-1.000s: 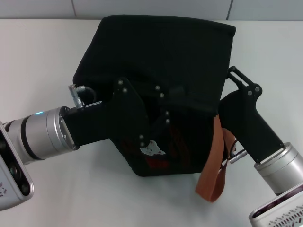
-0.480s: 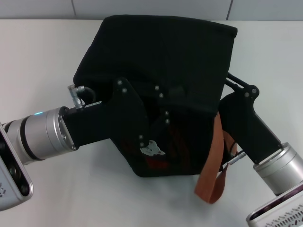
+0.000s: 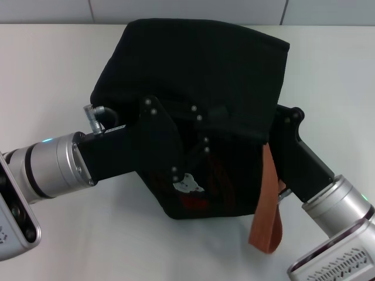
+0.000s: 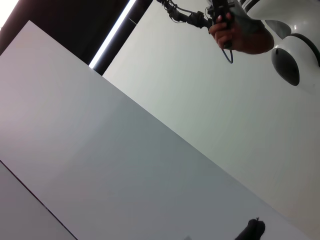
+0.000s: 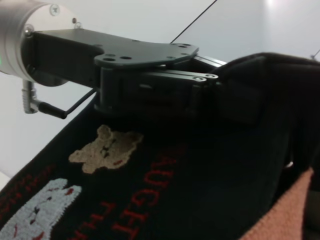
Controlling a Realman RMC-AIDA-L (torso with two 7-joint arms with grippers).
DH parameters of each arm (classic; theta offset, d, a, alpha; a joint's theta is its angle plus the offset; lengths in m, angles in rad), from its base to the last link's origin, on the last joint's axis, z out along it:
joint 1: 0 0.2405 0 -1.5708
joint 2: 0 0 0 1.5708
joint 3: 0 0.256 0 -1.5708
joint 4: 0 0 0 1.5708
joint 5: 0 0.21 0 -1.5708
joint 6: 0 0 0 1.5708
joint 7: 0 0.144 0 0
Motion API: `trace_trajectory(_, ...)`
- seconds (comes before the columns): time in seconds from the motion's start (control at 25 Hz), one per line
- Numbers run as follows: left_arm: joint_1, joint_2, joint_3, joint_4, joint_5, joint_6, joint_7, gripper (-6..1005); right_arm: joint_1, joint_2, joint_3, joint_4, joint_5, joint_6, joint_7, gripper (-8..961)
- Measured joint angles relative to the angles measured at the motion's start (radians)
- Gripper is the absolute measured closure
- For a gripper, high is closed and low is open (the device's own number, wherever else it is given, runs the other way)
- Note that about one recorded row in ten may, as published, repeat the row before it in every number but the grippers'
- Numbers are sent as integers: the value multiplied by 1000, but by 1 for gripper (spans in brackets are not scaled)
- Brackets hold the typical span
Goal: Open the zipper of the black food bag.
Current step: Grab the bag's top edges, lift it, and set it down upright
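The black food bag (image 3: 199, 76) sits in the middle of the white table (image 3: 47, 70), tipped so that its patched face looks toward the near side. On that face, low down, a small pale bear patch (image 3: 188, 184) and some red lettering show in the head view. The right wrist view shows the same face close up, with a tan bear patch (image 5: 105, 148), a grey one (image 5: 35, 212) and red letters beside them.

The left gripper (image 3: 202, 132) reaches in from the near left and lies against the bag's near face. Its dark body covers much of the fabric there. In the right wrist view its fingers (image 5: 210, 82) meet a fold of black cloth at the bag's upper edge. Whether they pinch it or only press on it, I cannot tell.

The right gripper (image 3: 281, 120) comes in from the near right and is pushed up against the bag's right edge. Its tips are lost against the black fabric, so I cannot tell how far apart they stand. An orange-brown strap handle (image 3: 268, 205) hangs down that right side, between the bag and the right arm, its loop resting near the table's near part.

I cannot pick out the zipper on the black cloth. White table lies to the far left and far right of the bag, while the near side is crowded by both arms.
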Motion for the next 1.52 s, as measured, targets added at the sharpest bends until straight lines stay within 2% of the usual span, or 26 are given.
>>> trace_trajectory(0.12, -1, 0, 0, 0, -1, 0, 0, 909, 6, 0, 2, 8, 0, 7, -9, 815)
trace_trajectory(0.56, 0, 0, -1, 0, -5, 0, 0, 909, -5, 0, 11, 25, 0, 5, -23, 912)
trace_trajectory(0.76, 0, 0, -9, -4, -6, 0, 0, 909, -78, 0, 11, 1, 4, 5, -23, 955)
trace_trajectory(0.8, -1, 0, -20, -10, -8, -3, -5, 909, -115, 0, 11, -16, 6, 6, -23, 955)
trace_trajectory(0.92, -3, 0, -31, -15, -9, -7, -8, 909, -145, 0, 10, -32, 8, 7, -20, 956)
trace_trajectory(1.0, -5, 0, -41, -19, -9, -9, -11, 909, -196, 0, 11, -56, 13, 29, -15, 955)
trace_trajectory(1.24, -5, 0, -75, -43, -11, -11, -14, 909, -242, 0, 8, -80, 75, 51, 26, 956)
trace_trajectory(1.28, -5, 0, -87, -53, -11, -11, -18, 909, -255, -3, -2, -82, 82, -38, 95, 956)
trace_trajectory(1.32, -5, 0, -110, -71, -12, -11, -28, 909, -255, -3, -2, -82, 82, -38, 95, 946)
trace_trajectory(1.36, -5, 0, -144, -95, -12, -12, -45, 910, -260, -4, -8, -84, 82, -95, 129, 935)
trace_trajectory(1.4, 5, 0, -226, -157, -13, -20, -95, 910, -271, -4, -11, -91, 84, -185, 190, 925)
trace_trajectory(1.44, 5, 0, -226, -157, -13, -20, -95, 910, -271, -4, -11, -91, 84, -185, 190, 915)
trace_trajectory(1.48, 33, 0, -291, -218, -11, -35, -140, 910, -276, -4, -9, -96, 86, -221, 223, 905)
trace_trajectory(1.52, 33, 0, -291, -218, -11, -35, -140, 910, -279, -4, -7, -100, 87, -255, 259, 894)
